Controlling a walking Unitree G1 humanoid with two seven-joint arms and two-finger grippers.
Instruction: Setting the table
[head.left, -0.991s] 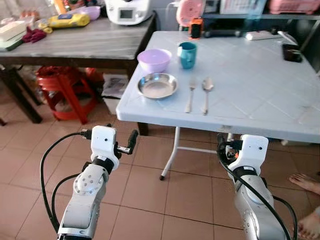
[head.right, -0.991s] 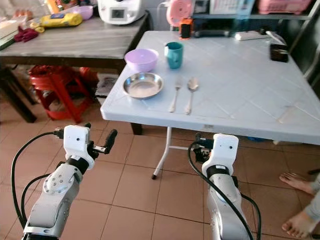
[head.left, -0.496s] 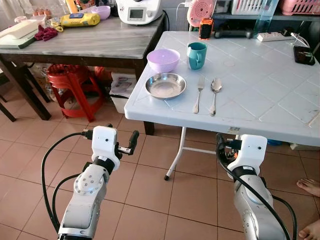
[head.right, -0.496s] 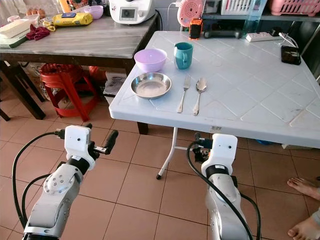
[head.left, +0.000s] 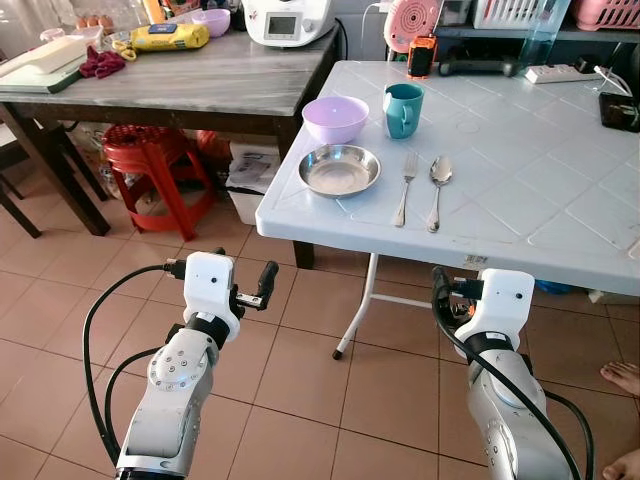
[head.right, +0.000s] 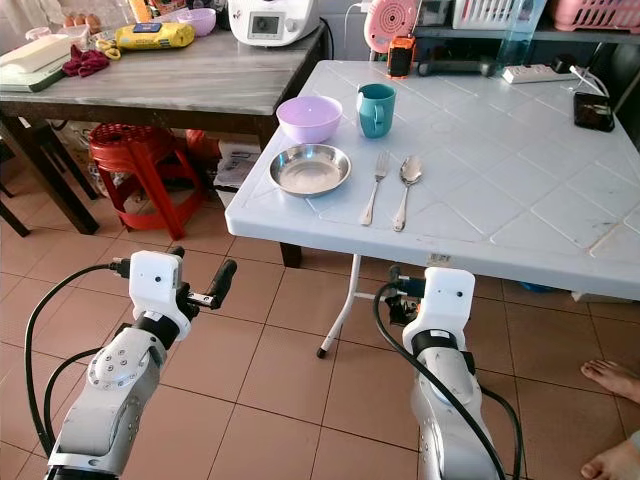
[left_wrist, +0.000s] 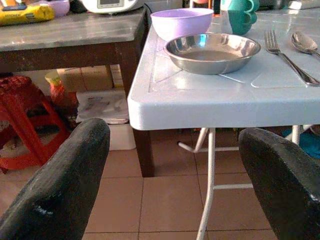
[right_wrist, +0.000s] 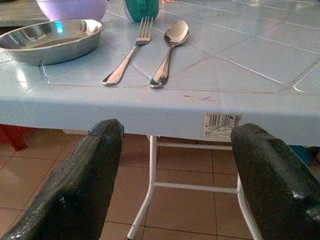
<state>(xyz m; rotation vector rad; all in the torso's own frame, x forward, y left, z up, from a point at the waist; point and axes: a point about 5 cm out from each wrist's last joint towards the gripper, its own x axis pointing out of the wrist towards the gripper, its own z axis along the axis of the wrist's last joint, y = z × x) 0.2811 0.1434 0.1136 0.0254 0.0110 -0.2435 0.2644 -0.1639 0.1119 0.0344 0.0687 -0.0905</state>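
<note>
Your view has turned left over last second; camera moved, items didn't. Steel plate (head.left: 340, 170), purple bowl (head.left: 335, 118), teal mug (head.left: 402, 109), fork (head.left: 405, 186), spoon (head.left: 437, 188) sit laid out. Left gripper (left_wrist: 175, 175) and right gripper (right_wrist: 172, 175): fingers spread, empty, in front of surface edge. Setting looks complete.

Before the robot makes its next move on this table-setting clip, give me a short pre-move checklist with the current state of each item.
1. Left gripper open and holding nothing: ok, fingers spread wide, in front of the table edge.
2. Right gripper open and holding nothing: ok, also in front of the table edge.
3. Steel plate on the white table, near its front left corner: ok.
4. Fork and spoon lying side by side to the right of the plate: ok.
5. Purple bowl and teal mug upright behind the plate: ok.
6. Person's bare foot on the floor at the robot's right: not ok, keep away.
</note>
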